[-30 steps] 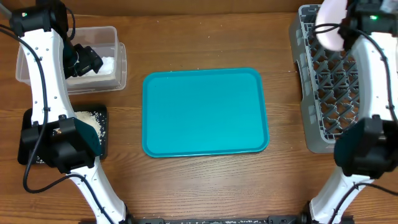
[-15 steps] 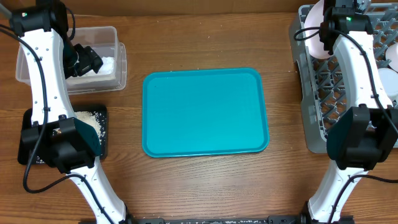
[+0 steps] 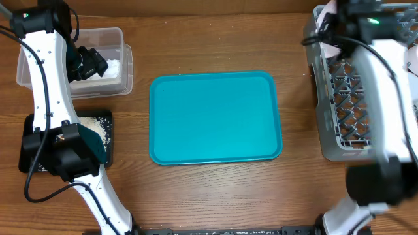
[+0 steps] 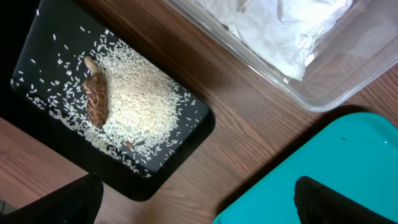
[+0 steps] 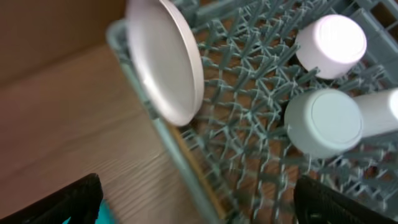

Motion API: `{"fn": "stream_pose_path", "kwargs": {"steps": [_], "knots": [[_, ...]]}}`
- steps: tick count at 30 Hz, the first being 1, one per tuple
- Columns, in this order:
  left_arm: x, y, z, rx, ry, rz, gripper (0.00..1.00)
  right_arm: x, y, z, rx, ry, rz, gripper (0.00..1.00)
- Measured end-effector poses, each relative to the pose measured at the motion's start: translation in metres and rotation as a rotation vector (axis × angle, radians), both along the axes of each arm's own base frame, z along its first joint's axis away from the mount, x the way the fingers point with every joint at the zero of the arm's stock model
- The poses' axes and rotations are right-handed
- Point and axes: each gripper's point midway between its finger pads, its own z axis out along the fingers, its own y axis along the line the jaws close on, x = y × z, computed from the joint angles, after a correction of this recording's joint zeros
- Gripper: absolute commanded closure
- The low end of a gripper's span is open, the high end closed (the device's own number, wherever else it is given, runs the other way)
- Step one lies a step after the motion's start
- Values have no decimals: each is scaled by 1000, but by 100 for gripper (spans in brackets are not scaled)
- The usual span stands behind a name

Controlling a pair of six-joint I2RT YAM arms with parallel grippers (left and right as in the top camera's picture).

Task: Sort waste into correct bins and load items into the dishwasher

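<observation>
Left fingers: the left fingers [image 4: 65, 200] are spread wide apart and hold nothing.
Below the left fingers: bare wooden worktop [image 4: 249, 109], between the bins and a corner of the large teal rectangular serving tray [image 4: 336, 165].
Black bin: the shallow black rectangular tray [image 4: 186, 134] holds a heap of loose white rice-like crumbs [image 4: 140, 99], with the brown food scrap [image 4: 95, 93] lying at the heap's edge.
Clear bin: the clear rectangular plastic tub [image 4: 348, 78] stands just beside the black tray and contains crumpled white paper tissues [image 4: 280, 25].
Right fingers: the right fingers [image 5: 62, 202] are also wide apart and empty, hanging over the near wall of the rack.
Plate: the smaller pinkish-white plate [image 5: 168, 62] stands on edge among the pegs, at the rack's corner, apart from the fingers.
Rack: the large square grey plastic dish rack [image 5: 249, 146] also carries a small white cup [image 5: 329, 38] and a pale grey-green bowl [image 5: 323, 121], both upside down.
Layout: in the overhead view the rack sits at the right edge of the worktop, the teal tray in the middle and both bins on the left.
</observation>
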Motion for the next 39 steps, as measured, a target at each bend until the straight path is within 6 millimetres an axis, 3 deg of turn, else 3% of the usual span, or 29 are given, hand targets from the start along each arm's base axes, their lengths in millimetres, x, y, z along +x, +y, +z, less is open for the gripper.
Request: {"fn": "stream_pose_path", "kwargs": {"steps": [2,3,5,6,8,12,19,24,39], "knots": [[0,0,0,0,0,0,0,-34,14,42,97,-75,33,0],[0,0,0,0,0,0,0,-63,24,71,161,-130,66,0],[0,0,0,0,0,0,0,-121,40,103,254,-163,124,0],[0,0,0,0,1,0,0,-145,45,110,281,-161,142,0],[0,0,0,-1,1,0,0,-187,51,108,324,-109,155,0],[0,0,0,0,0,0,0,-223,59,112,362,-137,197,0],[0,0,0,0,1,0,0,-293,70,82,427,-142,249,0],[0,0,0,0,0,0,0,-315,80,84,469,-187,299,0],[0,0,0,0,0,0,0,-313,84,82,488,-177,314,0]]}}
